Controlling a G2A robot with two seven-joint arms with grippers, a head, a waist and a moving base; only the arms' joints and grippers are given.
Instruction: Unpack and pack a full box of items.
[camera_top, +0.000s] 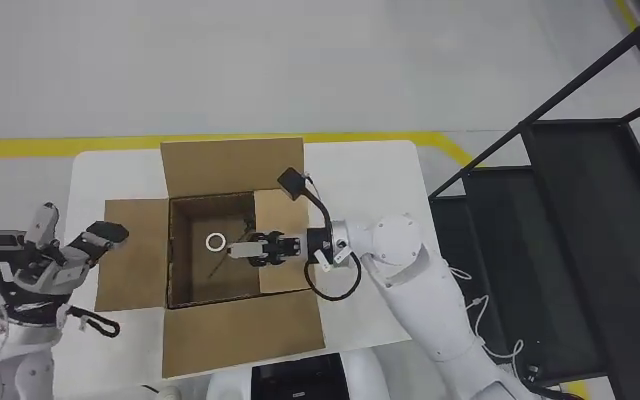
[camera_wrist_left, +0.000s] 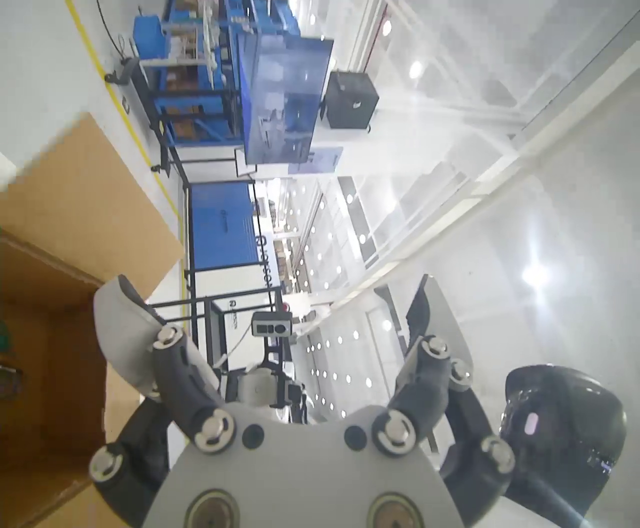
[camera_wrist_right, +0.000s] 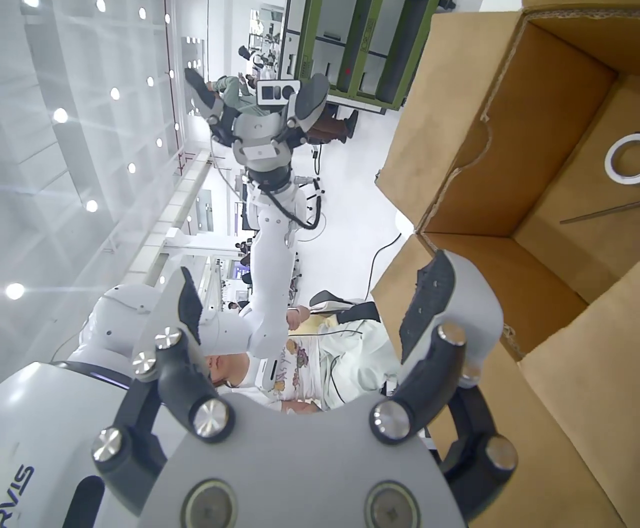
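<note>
Plainly, left fingers (camera_wrist_left: 120, 320) and right fingers (camera_wrist_right: 450, 310) gape empty, the right ones covering part of the box (camera_top: 230, 165) floor.

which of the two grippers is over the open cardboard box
The right gripper: it reaches over the open brown cardboard box, close to the small white ring inside. The left gripper sits outside the box, off to one side.

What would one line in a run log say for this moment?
right gripper: open, empty, above open box | left gripper: open, empty, beside box | in box: white ring, thin stick
</note>
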